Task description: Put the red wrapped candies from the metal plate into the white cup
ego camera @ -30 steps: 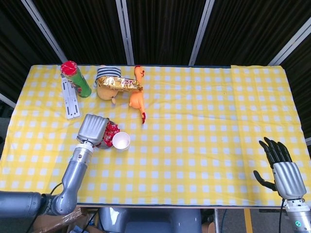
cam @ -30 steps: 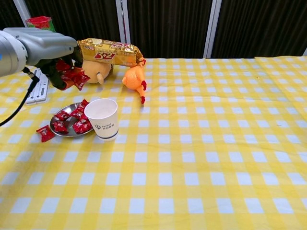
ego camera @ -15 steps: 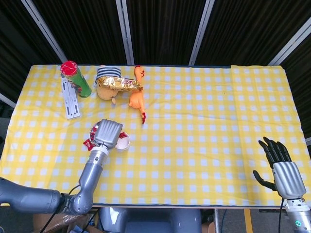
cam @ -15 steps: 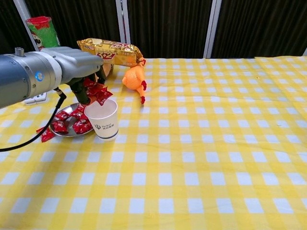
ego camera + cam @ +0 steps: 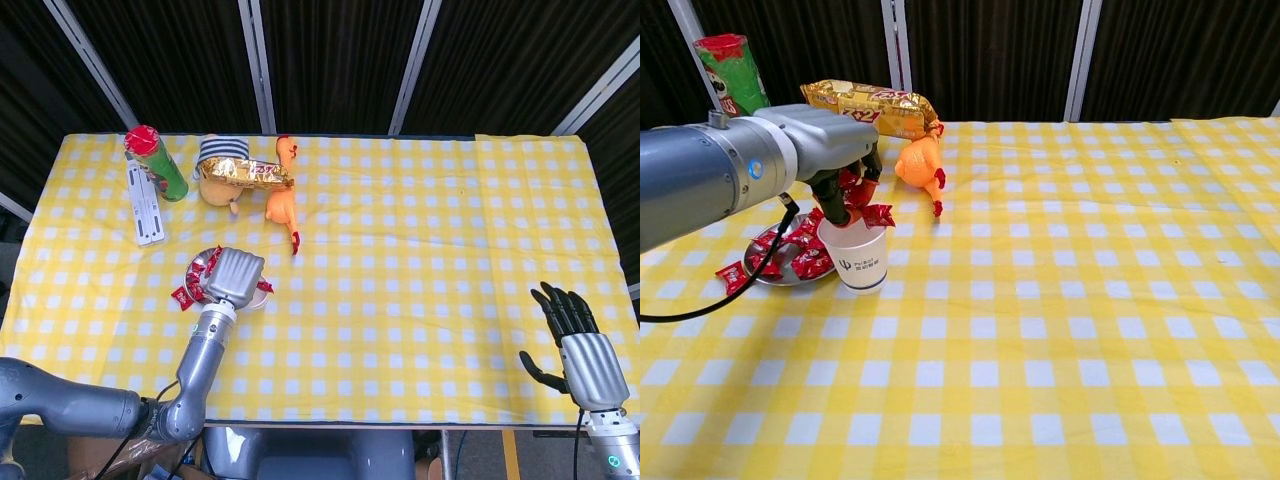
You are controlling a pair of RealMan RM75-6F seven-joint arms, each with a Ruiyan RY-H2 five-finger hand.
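**Left hand reaches the cup with its candies**

From the head view, the left hand (image 5: 234,276) now sits directly over the white cup (image 5: 258,297), hiding most of it; 1 second ago it was above the metal plate (image 5: 202,268), left of the cup. The right hand (image 5: 581,345) rests at the desk's (image 5: 420,250) near right corner, fingers spread, holding nothing, unmoved.

From the chest view, the left hand (image 5: 840,150) has come across from beside the gold snack packet (image 5: 865,103) and down to the white cup (image 5: 853,256). Its fingers (image 5: 838,196) pinch a cluster of red candies (image 5: 862,200) at the cup's rim, 1 wrapper poking over the edge. They look ready to drop in. More candies (image 5: 800,262) remain on the metal plate (image 5: 762,243), and 1 stray candy (image 5: 729,274) lies on the cloth just left of it, so the job seems far from finished.
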